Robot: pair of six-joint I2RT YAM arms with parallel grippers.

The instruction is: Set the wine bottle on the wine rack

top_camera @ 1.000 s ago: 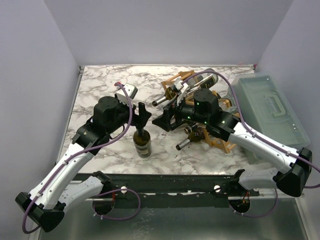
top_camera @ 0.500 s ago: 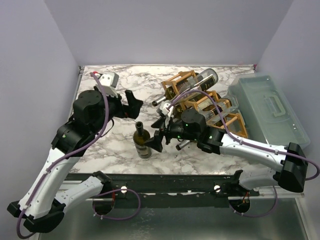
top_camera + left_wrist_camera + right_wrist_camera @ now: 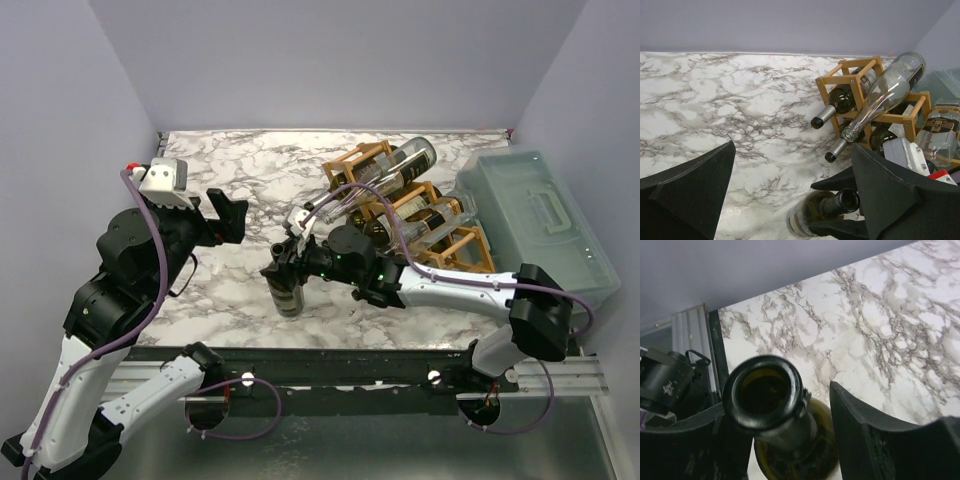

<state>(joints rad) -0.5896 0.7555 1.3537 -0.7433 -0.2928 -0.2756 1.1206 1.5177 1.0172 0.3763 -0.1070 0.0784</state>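
Wine bottle (image 3: 287, 292): dark green glass, uncorked, upright on the marble-pattern desk (image 3: 250, 165) close to its near edge, left of the wine rack (image 3: 858, 95) and not in it. Right gripper (image 3: 284, 258) is at the bottle's neck. In the right wrist view the open mouth (image 3: 765, 392) sits between the two fingers (image 3: 865, 440). One finger lies close against the lip, a sliver of desk shows between the neck and the other, so the jaws are apart and not clamped. Left gripper (image 3: 228, 215) is raised over the left part of the desk, fingers (image 3: 690, 190) spread wide with nothing between them, clear of the bottle. The rack stands at right-centre of the desk and is already loaded. A clear glass bottle (image 3: 885, 95) lies slanted across the top, neck pointing down-left. A dark bottle with a silver capsule (image 3: 837, 102) is in the upper cell, and more bottles fill the cells behind. Labels: a pale label on the dark bottle and a dark band at the clear bottle's base, no text or brand legible on any of them. A pale label is visible on the standing bottle. A translucent grey-green lidded box (image 3: 545, 215) sits just right of the rack.
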